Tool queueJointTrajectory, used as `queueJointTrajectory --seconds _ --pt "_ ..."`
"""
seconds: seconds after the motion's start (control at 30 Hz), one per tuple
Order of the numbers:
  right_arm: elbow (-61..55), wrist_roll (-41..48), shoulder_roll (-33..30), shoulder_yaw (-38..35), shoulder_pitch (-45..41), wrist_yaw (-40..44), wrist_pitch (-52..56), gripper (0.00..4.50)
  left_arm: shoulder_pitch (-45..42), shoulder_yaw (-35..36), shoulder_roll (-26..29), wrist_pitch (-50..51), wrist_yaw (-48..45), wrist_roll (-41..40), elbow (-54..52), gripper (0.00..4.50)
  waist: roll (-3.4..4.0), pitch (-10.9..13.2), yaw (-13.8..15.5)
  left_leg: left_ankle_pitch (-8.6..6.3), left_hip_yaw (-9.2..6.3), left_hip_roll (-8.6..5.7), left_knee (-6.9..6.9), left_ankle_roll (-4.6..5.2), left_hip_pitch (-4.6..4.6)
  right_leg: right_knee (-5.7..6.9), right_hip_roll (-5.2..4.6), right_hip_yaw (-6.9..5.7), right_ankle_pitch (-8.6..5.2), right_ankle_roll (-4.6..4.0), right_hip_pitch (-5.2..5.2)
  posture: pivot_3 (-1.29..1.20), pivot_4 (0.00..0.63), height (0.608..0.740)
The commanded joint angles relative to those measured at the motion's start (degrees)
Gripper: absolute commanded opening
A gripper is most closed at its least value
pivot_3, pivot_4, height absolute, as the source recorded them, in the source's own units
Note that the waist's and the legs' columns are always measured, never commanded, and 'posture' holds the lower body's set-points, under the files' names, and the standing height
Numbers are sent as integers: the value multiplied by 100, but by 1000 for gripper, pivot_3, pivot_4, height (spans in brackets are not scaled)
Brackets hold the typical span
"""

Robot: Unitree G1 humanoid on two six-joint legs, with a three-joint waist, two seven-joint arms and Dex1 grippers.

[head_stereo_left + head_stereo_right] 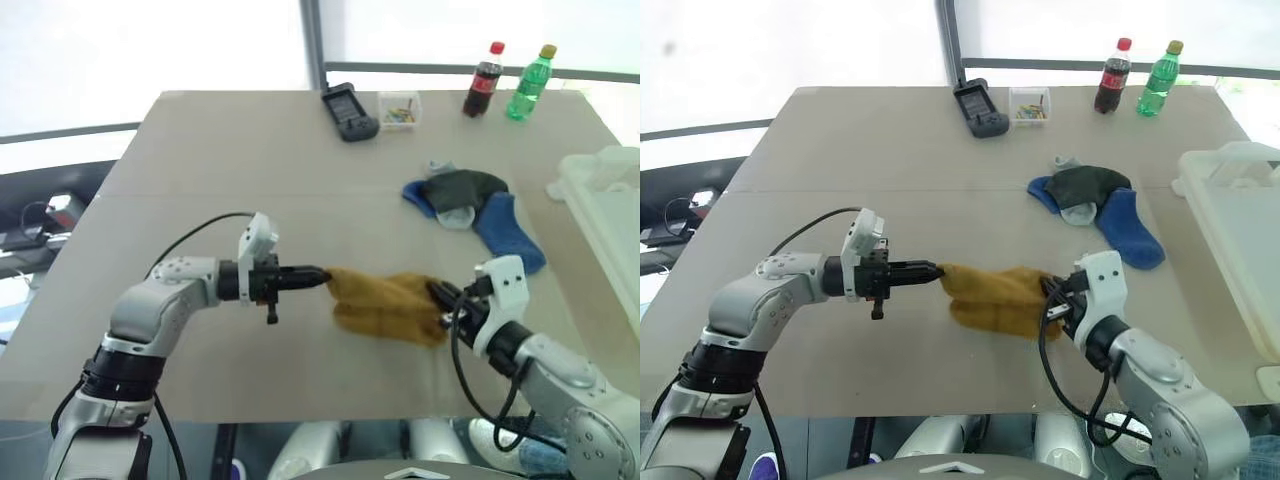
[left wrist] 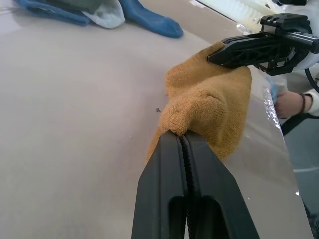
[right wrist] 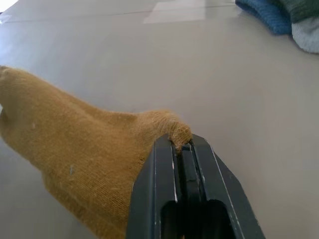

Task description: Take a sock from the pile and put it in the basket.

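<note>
Sock: mustard-yellow knitted sock (image 1: pixel 388 305) off the table, stretched between both sets of fingers
Left gripper (image 1: pixel 322 279): clenched on one end of the sock, fabric bunched right at the fingertips in the left wrist view
Right gripper (image 1: pixel 436 292): clamped on the opposite end, a tuft of yellow knit pinched between the closed black fingers (image 3: pixel 169 164)
Pile: remaining heap of bright blue, dark grey-green and pale grey socks (image 1: pixel 470 205) lying beyond the right fingers, well apart from them
Basket: large whitish translucent plastic bin (image 1: pixel 1240 215) off past the right gripper's outer side, nothing yellow in it
Progress: sock taken from the pile, judged about halfway; carry to the bin and release still to do
Head views: give the whole layout, bin and pile together
Left wrist view: adds a person's hand (image 2: pixel 288 102) with a dark wristband past the table edge, beyond the right gripper
</note>
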Motion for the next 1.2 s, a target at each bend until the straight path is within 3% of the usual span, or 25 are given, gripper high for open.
queueJointTrajectory --seconds 0.03,0.27,0.5,0.53,0.57,0.63,0.7,0.73,0.97,1.2 --pt "-352 -63 -65 143 178 -109 -312 0 -192 -114 50 -237 -274 198 181 18 0 0 4 0 -1 0 0 0 0 0 0 -2 0 0 0 0 150 740" --pt "-328 -266 -235 472 782 -247 -693 0 -324 -458 -103 -508 -478 575 442 18 -1 0 11 0 -2 -1 1 0 -2 -1 0 -3 0 0 0 0 150 740" --pt "11 -389 -818 693 1176 114 -1091 0 -191 -508 -133 -313 -458 561 248 18 -3 -1 6 0 -3 0 2 0 0 0 1 -4 0 1 1 0 150 740" --pt "42 -363 -858 689 1206 174 -1153 644 -149 -479 -91 -244 -485 508 177 591 -3 -2 6 0 -3 1 2 0 0 1 2 -4 0 1 1 0 150 740" --pt "62 -348 -886 674 1218 210 -1207 869 -104 -422 -35 -195 -512 454 102 795 -3 -1 2 0 -3 1 2 0 0 1 2 -4 0 1 1 0 150 740" --pt "18 -364 -997 578 1255 253 -1276 1785 23 -219 17 -190 -432 371 -61 1674 -4 -1 17 0 -3 1 2 1 -1 0 1 -3 0 1 1 0 150 740" --pt "-148 -227 -1083 317 1345 362 -1310 2353 195 17 101 -119 -383 210 -287 2412 -4 -1 14 0 -2 1 3 1 -1 -1 1 -2 0 1 2 0 150 740" --pt "-249 -38 -1106 147 1408 472 -1318 2353 276 98 151 -80 -385 145 -392 2638 -4 -1 21 0 -2 1 3 1 -1 -1 1 -3 0 1 2 0 150 740" --pt "-394 991 -1534 -775 1290 1092 -1464 2353 504 109 226 -85 -288 190 -640 2638 -4 -1 28 -1 -4 1 3 2 12 -6 1 -8 0 1 22 0 150 740" --pt "492 363 -2695 -307 493 1682 -1789 2353 836 -211 -67 326 552 382 -1030 2638 -8 0 33 -3 -1 1 7 5 11 -11 -2 -8 3 7 25 0 150 740"
